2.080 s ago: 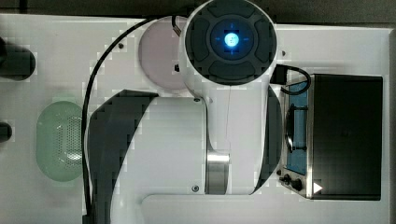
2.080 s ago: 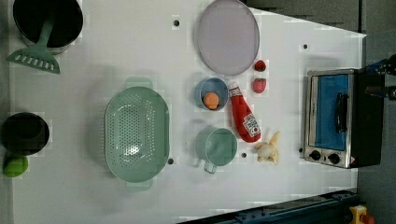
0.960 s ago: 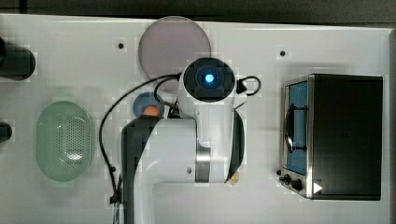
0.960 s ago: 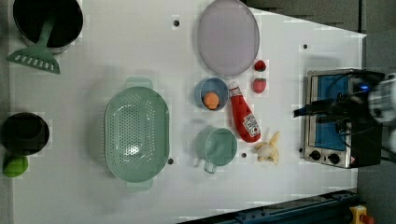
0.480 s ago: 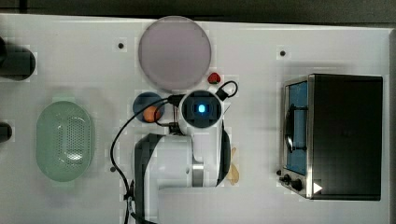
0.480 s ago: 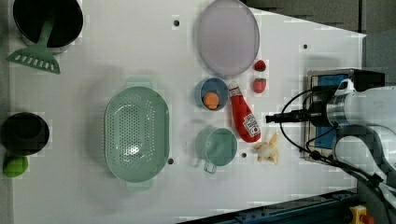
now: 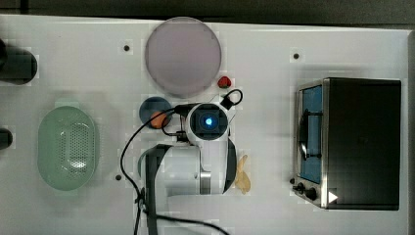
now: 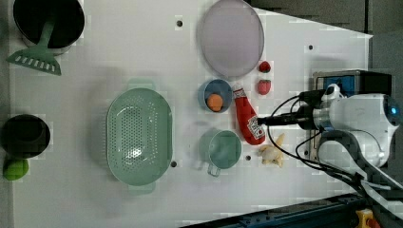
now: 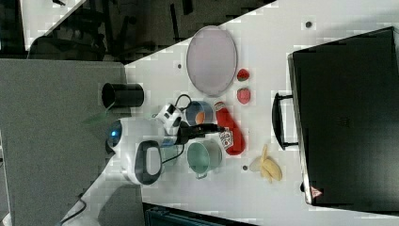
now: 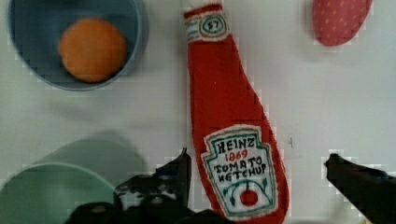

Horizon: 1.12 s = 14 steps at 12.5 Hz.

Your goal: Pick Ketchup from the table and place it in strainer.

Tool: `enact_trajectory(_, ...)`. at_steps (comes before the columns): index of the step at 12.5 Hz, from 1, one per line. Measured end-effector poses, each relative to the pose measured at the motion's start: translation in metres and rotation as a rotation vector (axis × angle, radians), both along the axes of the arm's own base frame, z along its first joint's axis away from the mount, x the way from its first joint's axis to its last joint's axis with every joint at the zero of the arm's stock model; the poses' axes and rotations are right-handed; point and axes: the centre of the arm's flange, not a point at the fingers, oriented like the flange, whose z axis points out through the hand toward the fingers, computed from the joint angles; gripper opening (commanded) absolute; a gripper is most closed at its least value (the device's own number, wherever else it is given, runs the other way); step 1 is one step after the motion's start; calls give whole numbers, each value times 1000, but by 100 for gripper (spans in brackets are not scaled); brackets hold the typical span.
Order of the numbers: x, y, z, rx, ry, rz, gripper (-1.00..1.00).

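In the top view you see one strainer near the top view's left edge, one round lilac plate, one blue bowl with an orange ball in it, one strawberry, one banana bunch and one toaster oven at the top view's right. The arm sits over the middle of the white table, and the ketchup is hidden beneath it.

In the left view you can count two strawberries beside the plate, one ketchup bottle lying flat between the blue bowl and the bananas, cap toward the plate, and one mint cup just beside its lower end. You also get two dark pots along the left view's left edge, one green spatula and one lime. The gripper reaches in from the left view's right and hangs at the bottle's labelled end. The strainer holds nothing.

In the right view you find the same single bottle lying between the cup and the two strawberries, well apart from the strainer's side of the table, plus one dark cylinder cup.

In the wrist view you look straight down on the bottle's label, with one finger on each side of it. The jaws are spread nearly as wide as they go, straddling the bottle's fat end without gripping it; you have hold of nothing.
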Motion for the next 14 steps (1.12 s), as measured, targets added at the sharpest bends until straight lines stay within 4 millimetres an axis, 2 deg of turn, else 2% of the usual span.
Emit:
enact_trajectory(4, -7, -5, -76, 17, 56, -4, 100)
enact_trajectory(6, -22, -3, -100, 24, 97, -1, 100)
enact_trajectory(7, -26, -2, -105, 26, 109, 2, 92)
enact_trajectory(9, -25, -1, -104, 25, 97, 10, 43)
enact_trajectory(10, -22, -1, -102, 26, 88, 7, 24)
enact_trajectory(12, -19, -2, -98, 27, 82, 1, 24)
enact_trajectory(14, -11, -5, -81, 23, 53, 0, 24)
